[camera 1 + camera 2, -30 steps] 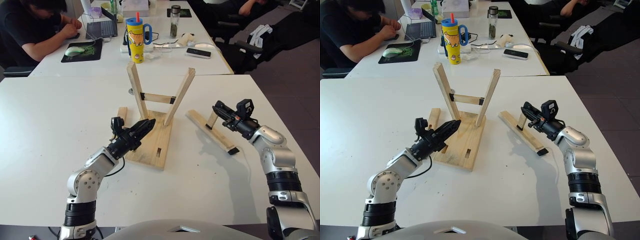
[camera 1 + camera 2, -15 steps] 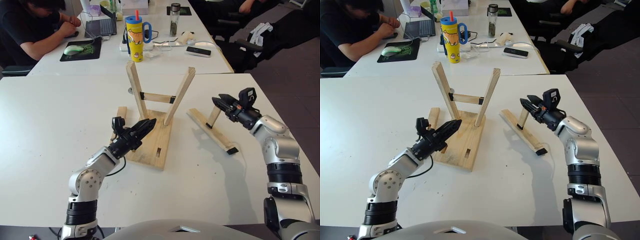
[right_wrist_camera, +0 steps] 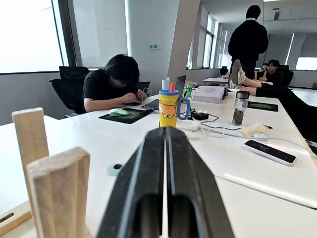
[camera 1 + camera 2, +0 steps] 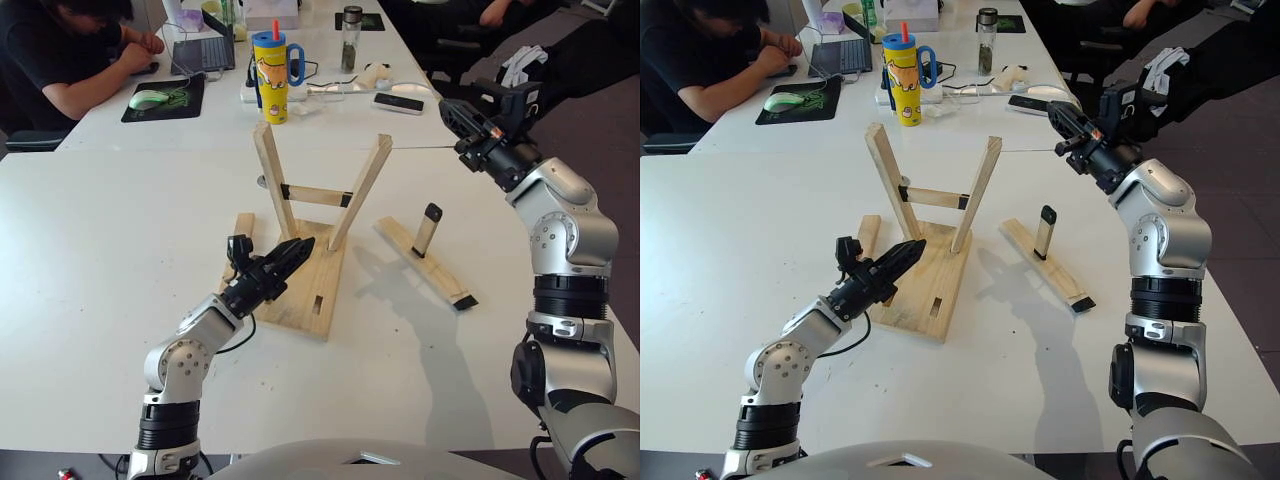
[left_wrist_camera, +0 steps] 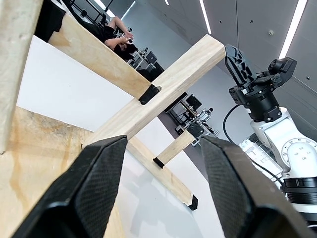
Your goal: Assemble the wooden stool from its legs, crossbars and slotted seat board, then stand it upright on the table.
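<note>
My left fingers (image 5: 86, 193) open beside pale slotted wooden seat board (image 4: 300, 295), flat on white desk (image 4: 100, 250). My right fingers (image 3: 143, 188) closed, empty, up high. Plan: brace board, grip loose wooden leg-and-crossbar piece (image 4: 425, 258) low, line up with free slot (image 4: 317, 299).

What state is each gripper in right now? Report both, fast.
Left gripper: fingers open, holding nothing.
Right gripper: fingers shut, holding nothing.

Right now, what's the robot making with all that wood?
It is building something to sit on. The seat board lies flat on the table with two legs and a crossbar standing up from it. The left gripper, open, sits by the board's edge. The right gripper is shut, empty, up in the air. A spare leg lies alongside, unattached.
</note>
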You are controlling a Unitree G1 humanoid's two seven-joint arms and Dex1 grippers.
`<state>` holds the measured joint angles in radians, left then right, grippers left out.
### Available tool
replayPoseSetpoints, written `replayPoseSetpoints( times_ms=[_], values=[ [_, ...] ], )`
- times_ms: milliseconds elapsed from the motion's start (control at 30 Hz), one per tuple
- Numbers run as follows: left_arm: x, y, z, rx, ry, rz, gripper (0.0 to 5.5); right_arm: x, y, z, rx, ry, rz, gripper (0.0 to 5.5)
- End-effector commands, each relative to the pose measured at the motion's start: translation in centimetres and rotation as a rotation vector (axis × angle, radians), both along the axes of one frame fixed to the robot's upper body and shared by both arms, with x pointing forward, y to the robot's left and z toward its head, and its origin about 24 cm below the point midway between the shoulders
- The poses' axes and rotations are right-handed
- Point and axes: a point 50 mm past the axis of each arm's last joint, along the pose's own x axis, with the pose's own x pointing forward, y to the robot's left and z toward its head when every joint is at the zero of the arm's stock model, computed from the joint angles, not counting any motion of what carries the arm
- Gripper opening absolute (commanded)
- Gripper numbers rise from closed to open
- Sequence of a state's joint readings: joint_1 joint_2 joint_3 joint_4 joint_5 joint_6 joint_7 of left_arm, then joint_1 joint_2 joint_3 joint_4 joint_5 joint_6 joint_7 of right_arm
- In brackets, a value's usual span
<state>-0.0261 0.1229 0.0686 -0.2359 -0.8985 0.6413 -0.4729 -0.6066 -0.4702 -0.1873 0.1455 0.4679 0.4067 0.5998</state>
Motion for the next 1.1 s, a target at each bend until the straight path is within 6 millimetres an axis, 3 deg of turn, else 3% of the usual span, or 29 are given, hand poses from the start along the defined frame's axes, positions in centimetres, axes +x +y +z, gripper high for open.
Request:
replayPoseSetpoints(
  times_ms=[33, 233, 467, 500, 567, 667, 700, 733, 800, 933, 1100],
  values=[
    [0.2, -0.1, -0.2, 0.014, 0.006, 0.000, 2.73, -0.3, 1.1, -2.0, -0.003, 0.045, 0.009, 0.04],
    [0.2, -0.3, -0.3, 0.015, 0.008, -0.003, 2.73, -0.3, 2.5, -0.5, -0.014, -0.035, 0.028, 0.04],
    [0.2, -0.3, -0.3, 0.013, 0.006, 0.000, 2.73, -0.5, 2.9, 4.5, -0.069, -0.328, -0.063, 0.04],
    [0.2, -0.2, -0.3, 0.012, 0.007, 0.002, 2.73, -0.4, 2.8, 4.0, -0.078, -0.304, -0.071, 0.04],
    [0.2, -0.3, -0.3, 0.011, 0.008, 0.003, 2.73, -0.3, 2.2, 0.0, -0.086, -0.144, -0.093, 0.04],
    [0.1, -0.3, -0.2, 0.010, 0.004, 0.008, 2.73, -3.2, -0.9, -12.5, -0.180, 0.368, -0.218, 0.04],
    [0.1, -0.2, -0.1, 0.003, 0.003, 0.015, 2.73, -4.3, -1.9, -14.8, -0.217, 0.456, -0.277, 0.04],
    [0.2, -0.1, 0.0, 0.003, 0.003, 0.015, 2.73, -4.9, -2.1, -15.6, -0.229, 0.488, -0.288, 0.04],
    [0.1, 0.0, 0.0, 0.005, 0.004, 0.010, 2.73, -4.4, -1.4, -14.8, -0.214, 0.452, -0.269, 0.04],
    [0.2, -0.4, 0.0, 0.004, 0.004, 0.006, 2.73, -1.9, -0.4, -11.0, -0.199, 0.316, -0.238, 0.04],
    [0.2, -0.3, -0.1, 0.001, 0.005, 0.009, 2.73, -1.1, -0.4, -9.5, -0.217, 0.254, -0.235, 0.04]
  ],
)
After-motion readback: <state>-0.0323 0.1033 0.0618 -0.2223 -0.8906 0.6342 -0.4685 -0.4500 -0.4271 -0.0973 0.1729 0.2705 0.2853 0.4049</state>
